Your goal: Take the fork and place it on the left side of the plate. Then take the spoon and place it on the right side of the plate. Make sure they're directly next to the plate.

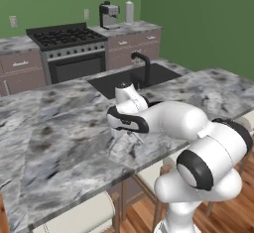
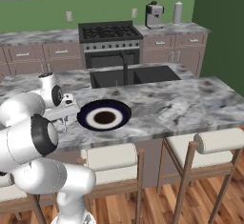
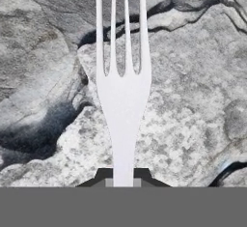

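Observation:
My gripper (image 3: 123, 175) is shut on the fork (image 3: 123, 100), a slim silvery utensil whose handle sits between the two dark finger tips. Its prongs point away from the hand, just above the grey marble counter (image 3: 193, 100). In the right base view the gripper (image 2: 63, 119) hangs low over the counter just left of the plate (image 2: 82, 116), a round dish with a dark rim, white ring and brown centre. Seen from the left base, the gripper (image 1: 119, 133) points down at the counter under the bent white arm. The spoon is out of view.
A dark sink (image 2: 136, 76) with a black faucet (image 2: 125, 66) lies behind the plate. The stove (image 2: 109, 39) and a coffee machine (image 2: 153, 14) stand at the back wall. Stools (image 2: 209, 144) line the counter's near edge.

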You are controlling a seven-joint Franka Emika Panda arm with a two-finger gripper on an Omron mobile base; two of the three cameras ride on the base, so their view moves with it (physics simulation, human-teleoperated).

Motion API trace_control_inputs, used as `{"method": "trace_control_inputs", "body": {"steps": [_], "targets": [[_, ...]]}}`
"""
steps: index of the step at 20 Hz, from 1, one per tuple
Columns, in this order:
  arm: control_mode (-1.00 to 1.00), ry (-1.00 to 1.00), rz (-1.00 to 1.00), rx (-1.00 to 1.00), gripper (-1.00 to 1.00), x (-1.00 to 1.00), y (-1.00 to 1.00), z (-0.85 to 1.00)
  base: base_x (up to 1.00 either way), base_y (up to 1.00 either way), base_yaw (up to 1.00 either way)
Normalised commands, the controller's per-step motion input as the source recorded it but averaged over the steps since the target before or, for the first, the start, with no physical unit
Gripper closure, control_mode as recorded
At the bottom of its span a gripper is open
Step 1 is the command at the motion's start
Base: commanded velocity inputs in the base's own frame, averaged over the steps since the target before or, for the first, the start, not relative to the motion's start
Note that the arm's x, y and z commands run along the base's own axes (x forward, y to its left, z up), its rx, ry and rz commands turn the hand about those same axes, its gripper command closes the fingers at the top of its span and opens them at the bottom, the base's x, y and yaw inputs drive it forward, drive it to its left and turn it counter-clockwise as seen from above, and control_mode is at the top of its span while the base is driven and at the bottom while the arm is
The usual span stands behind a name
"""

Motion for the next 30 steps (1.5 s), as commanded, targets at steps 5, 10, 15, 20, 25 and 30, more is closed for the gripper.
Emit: {"method": "trace_control_inputs", "body": {"steps": [5, 10, 15, 20, 25, 30], "targets": [[-1.0, -0.03, -0.05, 0.0, 1.0, 0.0, 0.02, -0.45, 0.0, 0.0, 0.0], [-1.0, -0.01, -0.01, 0.0, -1.0, -0.05, 0.13, -0.26, 0.0, 0.0, 0.0], [-1.0, -0.01, 0.0, 0.0, -1.0, -0.24, 0.09, 0.11, 0.0, 0.0, 0.0], [-1.0, -0.01, 0.0, 0.0, -1.0, -0.23, 0.08, 0.31, 0.0, 0.0, 0.0], [-1.0, -0.06, 0.0, 0.0, -1.0, -0.23, 0.01, 0.57, 0.0, 0.0, 0.0], [-1.0, -0.05, 0.0, 0.0, -1.0, -0.31, 0.0, 0.6, 0.0, 0.0, 0.0]]}}
